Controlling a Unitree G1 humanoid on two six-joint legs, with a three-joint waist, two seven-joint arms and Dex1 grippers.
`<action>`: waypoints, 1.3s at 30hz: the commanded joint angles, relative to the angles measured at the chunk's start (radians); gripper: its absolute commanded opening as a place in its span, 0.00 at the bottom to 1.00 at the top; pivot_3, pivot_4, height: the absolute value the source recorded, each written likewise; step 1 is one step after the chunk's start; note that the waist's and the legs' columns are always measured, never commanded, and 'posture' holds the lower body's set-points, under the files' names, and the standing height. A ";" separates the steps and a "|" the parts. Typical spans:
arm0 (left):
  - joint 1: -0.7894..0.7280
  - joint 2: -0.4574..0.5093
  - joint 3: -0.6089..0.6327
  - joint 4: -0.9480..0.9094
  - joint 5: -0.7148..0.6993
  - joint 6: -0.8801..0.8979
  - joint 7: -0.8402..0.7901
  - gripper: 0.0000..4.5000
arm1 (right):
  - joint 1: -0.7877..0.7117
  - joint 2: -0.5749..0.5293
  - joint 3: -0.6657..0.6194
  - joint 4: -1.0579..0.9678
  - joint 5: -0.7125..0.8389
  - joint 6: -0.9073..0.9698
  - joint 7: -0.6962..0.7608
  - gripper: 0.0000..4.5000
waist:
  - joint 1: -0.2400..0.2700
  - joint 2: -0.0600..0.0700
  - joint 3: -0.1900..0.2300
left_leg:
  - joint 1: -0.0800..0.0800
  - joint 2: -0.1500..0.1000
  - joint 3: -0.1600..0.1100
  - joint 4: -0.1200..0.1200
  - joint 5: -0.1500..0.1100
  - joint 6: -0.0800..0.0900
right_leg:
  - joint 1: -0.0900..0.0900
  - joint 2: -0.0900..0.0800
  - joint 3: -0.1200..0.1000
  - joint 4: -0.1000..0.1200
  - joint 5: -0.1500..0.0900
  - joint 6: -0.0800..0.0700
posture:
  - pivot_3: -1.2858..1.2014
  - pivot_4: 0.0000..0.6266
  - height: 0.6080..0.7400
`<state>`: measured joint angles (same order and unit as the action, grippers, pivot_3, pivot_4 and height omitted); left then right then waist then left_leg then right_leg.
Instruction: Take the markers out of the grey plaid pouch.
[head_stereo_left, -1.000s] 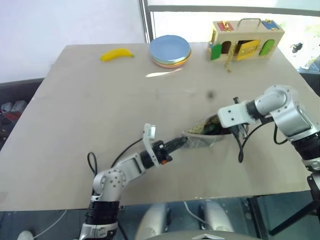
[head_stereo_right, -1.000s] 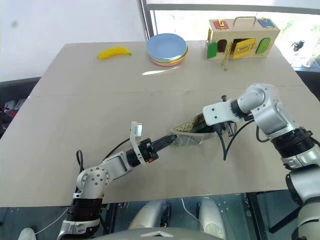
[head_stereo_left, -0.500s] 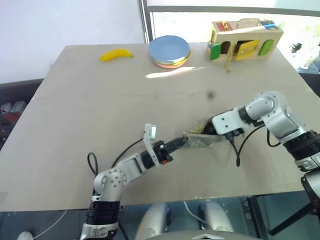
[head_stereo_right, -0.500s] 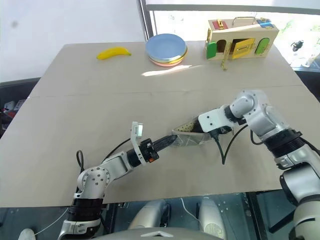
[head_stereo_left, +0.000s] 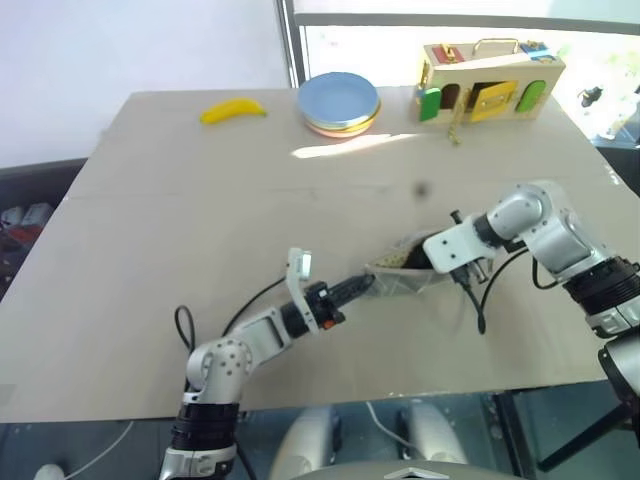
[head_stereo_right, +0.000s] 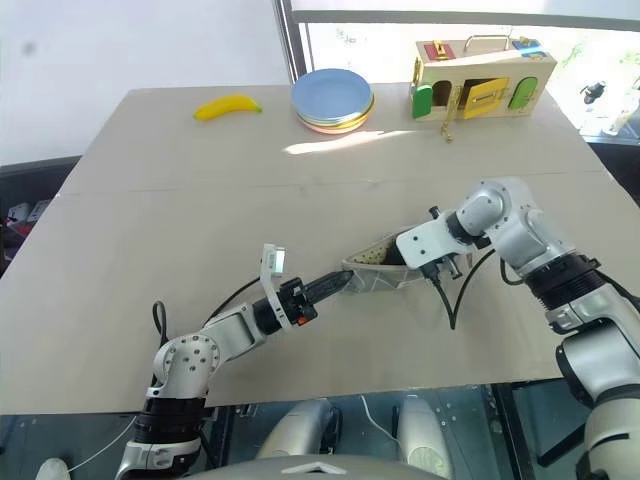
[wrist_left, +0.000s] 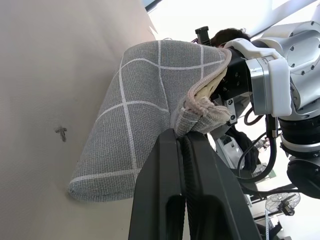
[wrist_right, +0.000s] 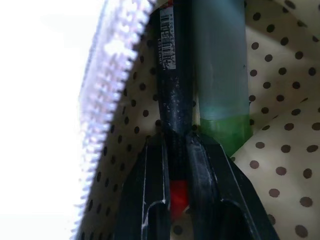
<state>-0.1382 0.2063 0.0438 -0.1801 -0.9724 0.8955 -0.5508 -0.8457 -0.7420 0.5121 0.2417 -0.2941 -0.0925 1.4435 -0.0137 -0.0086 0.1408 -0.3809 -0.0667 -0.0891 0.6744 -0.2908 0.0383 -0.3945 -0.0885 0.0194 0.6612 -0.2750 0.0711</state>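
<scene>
- Red marker (wrist_right: 176, 107): found inside the pouch, lying against the dotted lining, with its black end clamped between the two fingers of the right gripper (wrist_right: 176, 150); a barcode label was seen on its barrel.
- Green marker (wrist_right: 220, 80): lay inside the pouch, touching the red marker and just beside one finger, not gripped.
- Grey plaid pouch (head_stereo_left: 400, 280): placed on the table (head_stereo_left: 200, 200) near its front right part, its mouth held open and its zipper edge (wrist_right: 107, 80) visible along one side.
- Left gripper (wrist_left: 186, 145): fingers pressed together, pinching the pouch's rim at the end nearer the robot, pointed roughly level.
- Right gripper: angled down into the pouch's mouth, narrowed on the red marker.
- Banana (head_stereo_left: 234, 109): lay at the far left of the table, well apart from the pouch.
- Stack of plates (head_stereo_left: 340, 102): stood at the far edge, centre.
- Wooden toy box (head_stereo_left: 492, 80): stood at the far right corner.
</scene>
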 joint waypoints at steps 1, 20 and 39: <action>0.010 0.002 0.020 -0.010 -0.008 -0.001 0.001 0.00 | 0.016 0.004 0.028 0.032 -0.039 -0.001 0.005 0.00 | 0.000 0.000 0.000 | 0.000 0.000 0.000 0.000 0.000 0.000 | 0.000 0.000 0.000 0.000 0.000 0.000 | 0.52 0.24 1.00; 0.012 -0.003 0.022 -0.011 -0.005 -0.004 0.009 0.00 | -0.005 0.069 0.056 0.092 -0.081 -0.004 0.005 0.99 | -0.013 -0.006 -0.004 | 0.004 0.001 0.000 -0.003 0.002 -0.004 | 0.001 0.002 0.002 0.000 0.002 -0.003 | 0.52 0.24 1.00; 0.016 0.001 0.024 -0.017 -0.008 0.000 0.011 0.00 | 0.032 0.061 0.027 0.027 -0.059 0.015 0.011 0.07 | -0.013 -0.006 -0.004 | 0.004 0.002 -0.001 -0.005 0.003 -0.005 | 0.001 0.002 0.003 0.000 0.002 -0.003 | 0.52 0.24 1.00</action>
<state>-0.1270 0.2044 0.0512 -0.1801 -0.9720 0.8965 -0.5399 -0.8406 -0.6798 0.5242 0.2688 -0.3439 -0.0865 1.4539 -0.0267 -0.0144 0.1372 -0.3771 -0.0650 -0.0904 0.6698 -0.2879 0.0333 -0.3935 -0.0861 0.0221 0.6615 -0.2729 0.0677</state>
